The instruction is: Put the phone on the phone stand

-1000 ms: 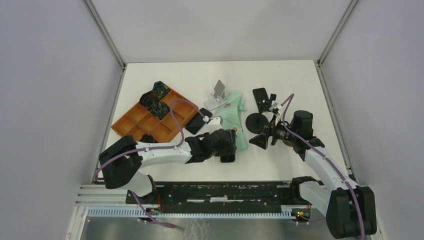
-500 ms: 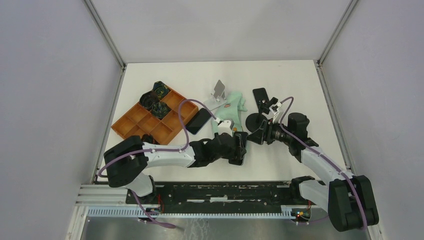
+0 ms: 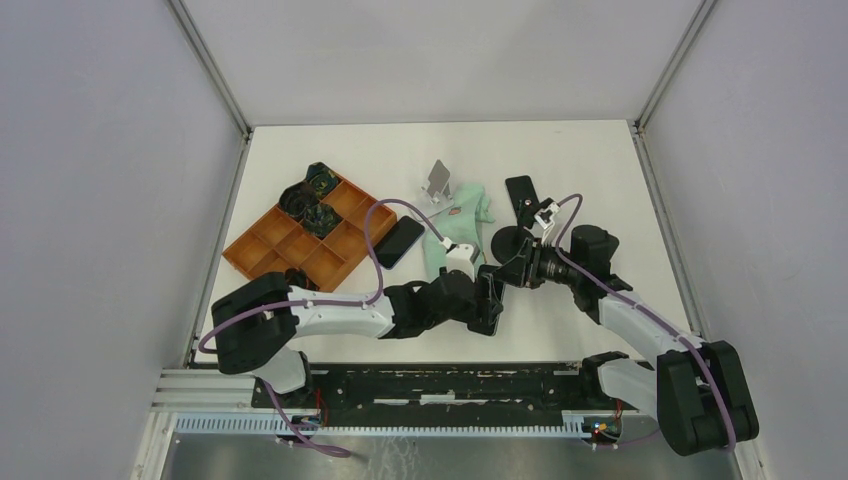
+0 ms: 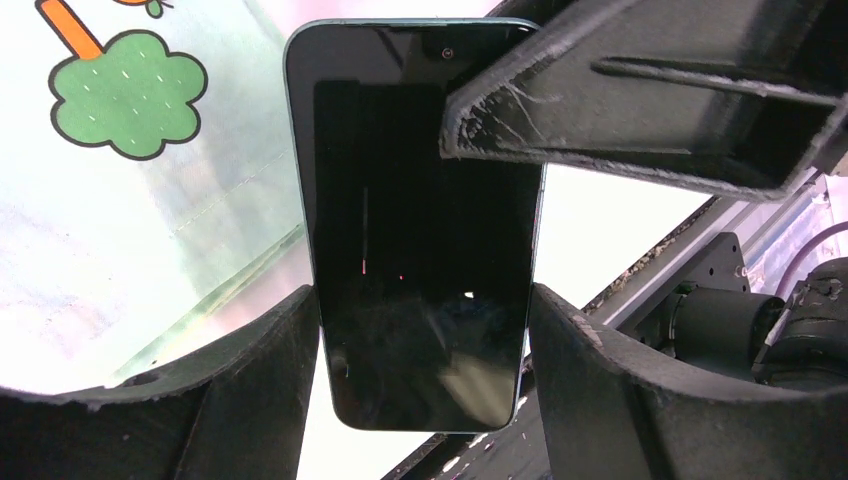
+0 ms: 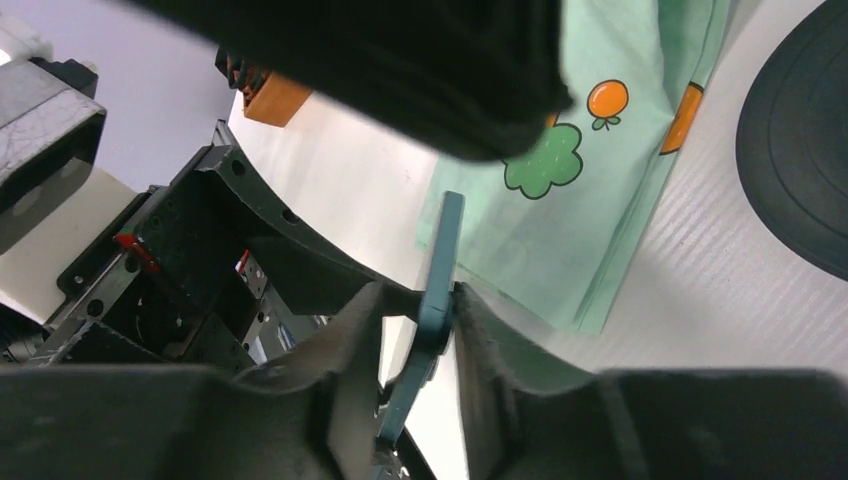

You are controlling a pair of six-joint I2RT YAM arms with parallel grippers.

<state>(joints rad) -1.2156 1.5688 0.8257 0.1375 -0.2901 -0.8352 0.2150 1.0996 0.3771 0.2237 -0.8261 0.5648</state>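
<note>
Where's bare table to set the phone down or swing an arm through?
Bare table: the far strip behind the tray and silver stand; the right edge past the black stand. Crowded: the middle, where cloth, second phone, and the left tool and right tool on the held phone meet.

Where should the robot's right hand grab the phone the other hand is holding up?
Grab the phone by its free end, pinching screen and back, coming from the right. The left gripper covers both long edges lower down, so only the flat faces are open.
</note>
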